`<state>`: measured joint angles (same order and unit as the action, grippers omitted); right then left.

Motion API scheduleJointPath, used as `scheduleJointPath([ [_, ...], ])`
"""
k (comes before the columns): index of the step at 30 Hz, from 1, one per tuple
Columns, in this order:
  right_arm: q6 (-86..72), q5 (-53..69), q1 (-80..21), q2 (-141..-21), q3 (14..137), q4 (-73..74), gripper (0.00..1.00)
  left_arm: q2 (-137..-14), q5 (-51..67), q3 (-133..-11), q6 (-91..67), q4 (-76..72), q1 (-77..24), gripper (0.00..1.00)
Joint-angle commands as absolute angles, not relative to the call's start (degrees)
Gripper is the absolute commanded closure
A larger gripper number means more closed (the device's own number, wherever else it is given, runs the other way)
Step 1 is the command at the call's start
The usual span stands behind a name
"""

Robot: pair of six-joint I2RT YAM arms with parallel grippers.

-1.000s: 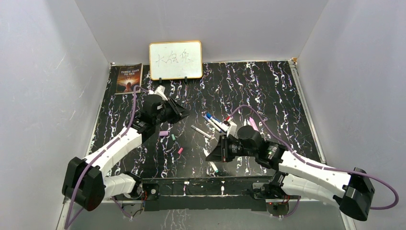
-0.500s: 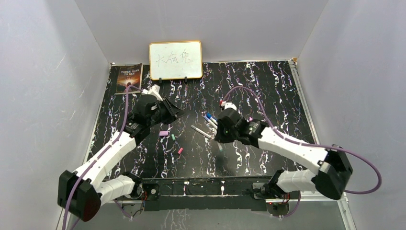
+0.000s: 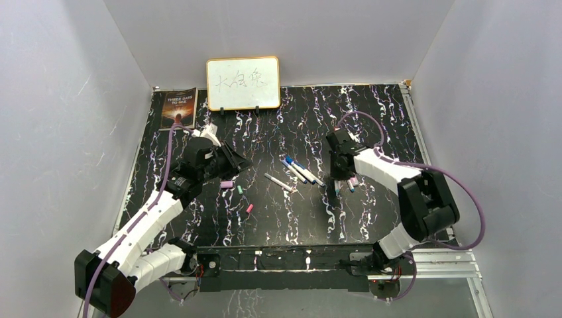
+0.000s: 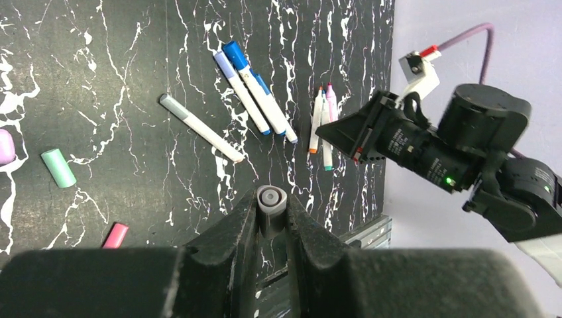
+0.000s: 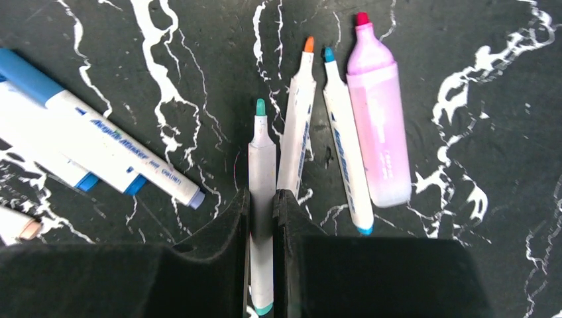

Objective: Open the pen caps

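Grey cap [image 4: 270, 197] sits pinched in the left claw [image 4: 271, 209], while the low right claw [image 5: 262, 199] clamps a green-tipped pen [image 5: 262, 152].

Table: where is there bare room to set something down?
Bare: the back right of the table, between whiteboard and right edge; also the near strip in front of the pink cap. Crowded: the middle, with pens and caps between the left end effector, holding a grey cap, and the right end effector, gripping a teal-tipped pen.
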<state>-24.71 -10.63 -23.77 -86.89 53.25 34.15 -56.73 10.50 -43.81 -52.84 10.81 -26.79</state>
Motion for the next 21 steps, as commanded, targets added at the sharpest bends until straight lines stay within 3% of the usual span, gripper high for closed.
scheduleJointPath([
  [1, -22.2, -8.0, -22.4, -90.6, 56.9, 28.8, 1.00, -55.2, 10.6, -44.3, -51.7, 12.5, -26.6, 1.00],
  [21, -21.1, -11.9, -20.7, -91.9, 53.9, 28.7, 1.00, -54.9, 10.1, -43.9, -51.0, 14.5, -26.6, 1.00],
])
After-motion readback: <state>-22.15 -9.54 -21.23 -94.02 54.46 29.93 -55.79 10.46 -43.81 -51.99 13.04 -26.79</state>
